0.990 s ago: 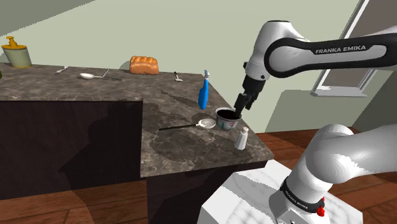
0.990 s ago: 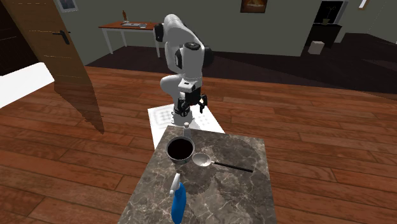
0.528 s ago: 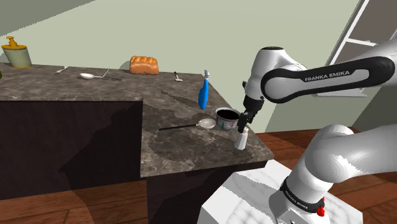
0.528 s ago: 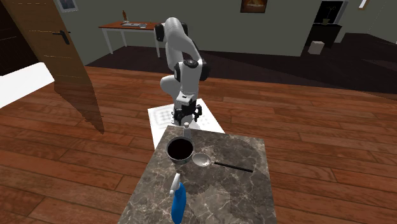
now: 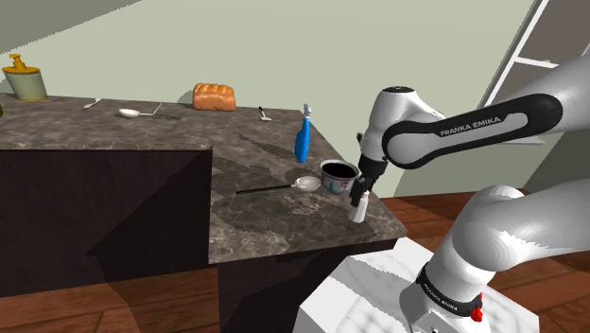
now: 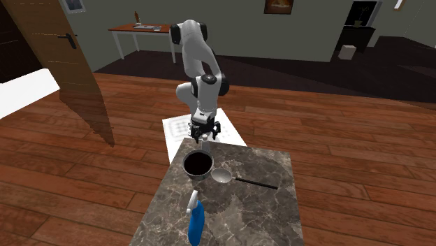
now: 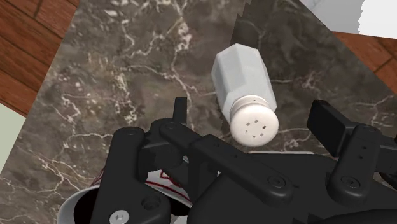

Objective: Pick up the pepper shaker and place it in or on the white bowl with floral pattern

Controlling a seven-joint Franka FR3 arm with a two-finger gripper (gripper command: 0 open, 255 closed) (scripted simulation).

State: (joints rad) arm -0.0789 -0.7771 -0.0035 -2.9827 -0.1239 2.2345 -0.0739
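Looks down past the gripper (image 7: 253, 118), its fingers (image 7: 180, 113) spread apart, onto a white shaker (image 7: 245, 89) standing between them on the dark veined counter (image 7: 127, 70), touching neither, with a bowl (image 7: 73, 202) near one finger and wood floor (image 7: 25, 44) past the counter's edge.

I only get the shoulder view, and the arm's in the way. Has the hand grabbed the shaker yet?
Observer: Not yet. In the wrist view the gripper is open, with its fingers on either side of the shaker, touching neither side.
Operator: What does the shaker's top look like?
Observer: The wrist view shows a round white cap with small holes, facing the camera.
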